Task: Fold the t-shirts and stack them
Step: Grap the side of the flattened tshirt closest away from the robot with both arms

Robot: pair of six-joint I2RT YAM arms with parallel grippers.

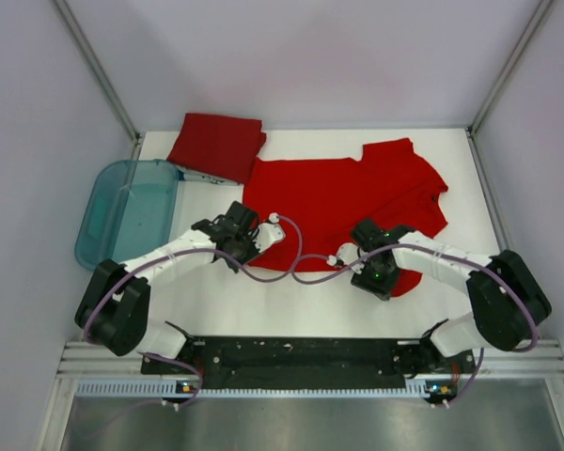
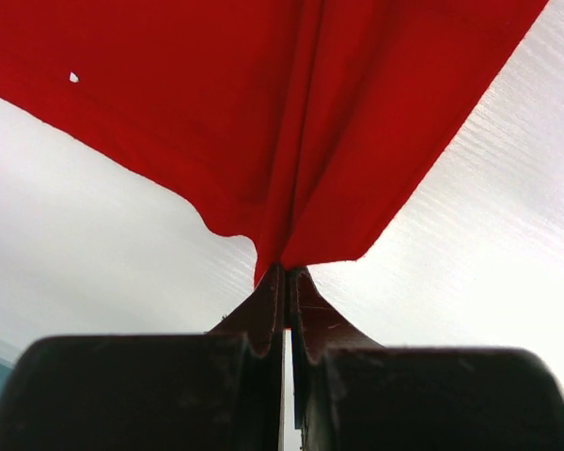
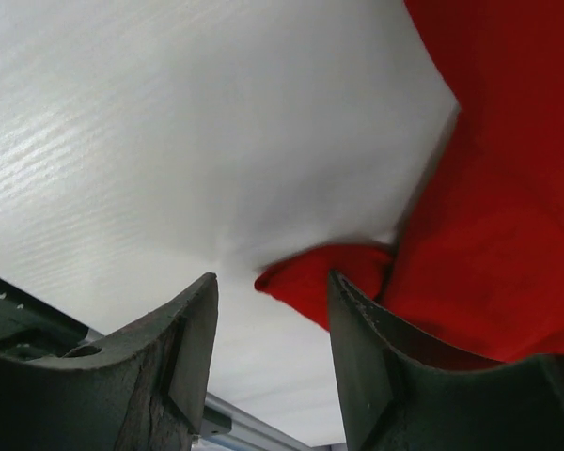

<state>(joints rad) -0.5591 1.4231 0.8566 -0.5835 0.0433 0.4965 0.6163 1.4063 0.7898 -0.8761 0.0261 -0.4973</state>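
The plain red fabric t-shirt (image 1: 348, 193) lies rumpled toward the bench's far edge, its hem pinched in the left gripper (image 2: 287, 277), the right gripper (image 3: 273, 287) gaping beside it.

From above, my white worktop (image 1: 301, 301) has a faint ribbed grain, which my wrist views show up close. A translucent teal tub (image 1: 127, 211) with rounded corners sits at 9 o'clock on its edge, long side running roughly from 12 to 6. A sliver of that teal shows at 7 o'clock in my left wrist view. Just beside the tub's 1 o'clock corner lies a small pale thing (image 1: 205, 176), too small for me to tell. Two metal frame posts (image 1: 94, 66) rise at 11 and 1 against pale lilac walls (image 1: 310, 56). At 6 o'clock a black base plate (image 1: 301, 352) lies along a slotted metal rail (image 1: 291, 387).
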